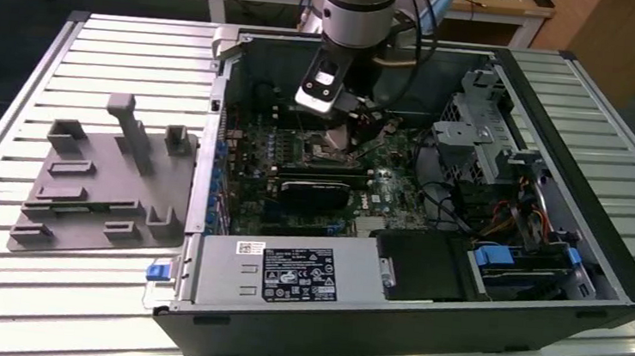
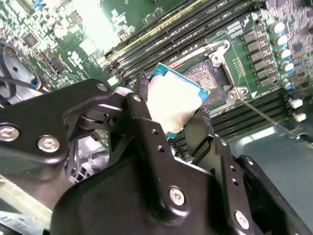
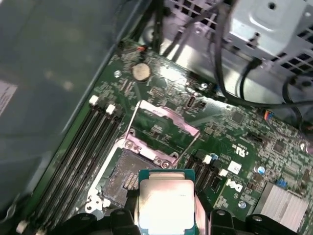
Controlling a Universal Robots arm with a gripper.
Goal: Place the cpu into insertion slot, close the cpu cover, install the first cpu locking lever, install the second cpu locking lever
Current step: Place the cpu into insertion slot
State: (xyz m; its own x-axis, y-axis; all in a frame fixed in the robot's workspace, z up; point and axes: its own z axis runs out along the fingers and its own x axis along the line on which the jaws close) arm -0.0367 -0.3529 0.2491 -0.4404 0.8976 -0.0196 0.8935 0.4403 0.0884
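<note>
Exterior view: at upper centre of the frame the arm reaches into an open computer case lying on a slatted table. The gripper hangs over the motherboard, and a grey moulded fixture sits at the exterior view's left.

Second wrist view: the black fingers are clamped on two opposite edges of the cpu — it is tilted, above the board, near the insertion slot.

First wrist view: the cpu cover stands raised beyond the slot — the slot is bare, the cpu not seated.
</note>
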